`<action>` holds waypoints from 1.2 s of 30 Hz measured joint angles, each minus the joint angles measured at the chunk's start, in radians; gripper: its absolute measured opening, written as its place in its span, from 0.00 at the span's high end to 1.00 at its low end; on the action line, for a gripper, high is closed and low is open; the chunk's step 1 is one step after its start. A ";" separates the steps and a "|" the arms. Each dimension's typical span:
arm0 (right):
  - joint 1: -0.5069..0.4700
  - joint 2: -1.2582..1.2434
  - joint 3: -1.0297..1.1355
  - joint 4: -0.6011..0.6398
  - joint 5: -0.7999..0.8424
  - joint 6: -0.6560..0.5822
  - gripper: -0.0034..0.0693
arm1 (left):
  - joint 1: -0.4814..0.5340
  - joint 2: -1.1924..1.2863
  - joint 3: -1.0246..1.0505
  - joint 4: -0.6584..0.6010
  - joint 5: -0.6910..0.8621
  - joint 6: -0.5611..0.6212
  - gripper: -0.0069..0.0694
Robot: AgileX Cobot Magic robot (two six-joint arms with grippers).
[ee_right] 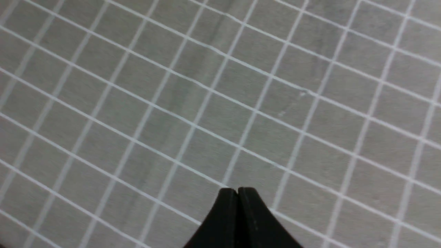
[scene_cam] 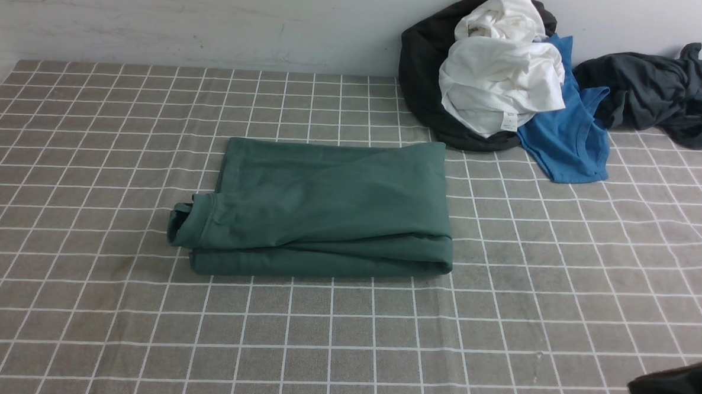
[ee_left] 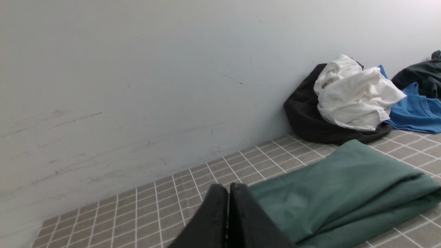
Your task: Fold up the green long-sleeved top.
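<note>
Left gripper (ee_left: 228, 193): fingers pressed together, nothing between them, seen only in the left wrist view; tip held high above the counter, well away from the green long-sleeved top (ee_left: 344, 193).

Right gripper (ee_right: 237, 194): fingers closed flat against each other, empty, over bare checked cloth of the counter (ee_right: 172, 103). In the front view only a dark part of the right arm (scene_cam: 680, 392) shows at the near right corner, well apart from the top.

Green long-sleeved top (scene_cam: 327, 208): folded into a thick rectangle, lying near the middle of the counter (scene_cam: 85, 304). A rolled bit of fabric sticks out at its near-left corner.

Far right, against the wall (scene_cam: 187, 18): a heap of clothes, with a white garment (scene_cam: 498, 79) on a black garment (scene_cam: 421, 76), a blue shirt (scene_cam: 567, 141) trailing from beneath, and a dark grey garment (scene_cam: 658, 92) beside it. The black one reaches close to the top's far-right corner.
</note>
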 joint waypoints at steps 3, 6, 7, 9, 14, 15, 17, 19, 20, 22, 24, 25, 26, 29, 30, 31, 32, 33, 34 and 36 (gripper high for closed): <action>0.000 0.000 0.051 0.115 -0.030 0.011 0.97 | 0.000 0.000 0.000 -0.001 0.027 0.000 0.92; 0.000 0.000 0.073 0.188 -0.028 0.012 0.97 | 0.000 0.000 0.000 -0.001 0.036 0.000 0.92; 0.000 0.000 0.080 0.219 -0.013 0.012 0.97 | 0.000 0.000 0.000 -0.002 0.038 0.000 0.92; 0.000 0.000 0.081 0.238 0.004 0.012 0.97 | 0.000 0.000 0.000 -0.003 0.042 0.000 0.92; 0.000 0.000 0.081 0.251 0.052 0.012 0.97 | 0.000 0.000 0.000 -0.003 0.051 0.000 0.92; 0.000 0.000 0.081 0.252 0.057 0.012 0.97 | 0.000 0.000 0.000 -0.003 0.051 0.000 0.92; -0.005 -0.023 0.081 0.251 0.072 0.012 0.97 | 0.000 0.000 0.000 -0.003 0.052 0.000 0.92; -0.031 -0.074 0.081 0.252 0.080 0.012 0.97 | 0.000 0.000 0.000 -0.003 0.052 0.000 0.92; -0.056 -0.119 0.081 0.250 0.086 0.012 0.97 | 0.000 0.000 0.000 -0.003 0.053 0.000 0.92; -0.093 -0.185 0.081 0.243 0.091 0.012 0.97 | 0.000 0.000 0.000 -0.003 0.053 0.000 0.92; -0.143 -0.262 0.081 0.232 0.095 0.012 0.97 | 0.000 0.000 0.000 -0.003 0.053 0.000 0.92; -0.168 -0.303 0.081 0.226 0.096 0.012 0.97 | 0.000 0.000 0.000 -0.003 0.054 0.000 0.92; -0.182 -0.334 0.081 0.223 0.098 0.012 0.97 | 0.000 0.000 0.000 -0.003 0.054 0.000 0.92; -0.226 -0.428 0.081 0.221 0.104 0.012 0.97 | 0.000 0.000 0.000 -0.003 0.054 0.000 0.92; -0.231 -0.443 0.081 0.221 0.106 0.012 0.97 | 0.000 0.000 0.000 -0.003 0.054 0.000 0.92; -0.235 -0.465 0.081 0.221 0.109 0.012 0.97 | 0.000 0.000 0.000 -0.003 0.054 0.000 0.92; -0.240 -0.489 0.081 0.221 0.113 0.012 0.97 | 0.000 0.000 0.000 -0.003 0.054 0.000 0.92; -0.241 -0.504 0.081 0.221 0.115 0.013 0.97 | 0.000 0.000 0.000 -0.003 0.054 0.000 0.92; -0.242 -0.533 0.081 0.222 0.121 0.013 0.97 | 0.000 0.000 0.000 -0.003 0.054 0.000 0.92; -0.253 -0.558 0.081 0.226 0.134 0.013 0.97 | 0.000 0.000 0.000 -0.003 0.054 0.000 0.92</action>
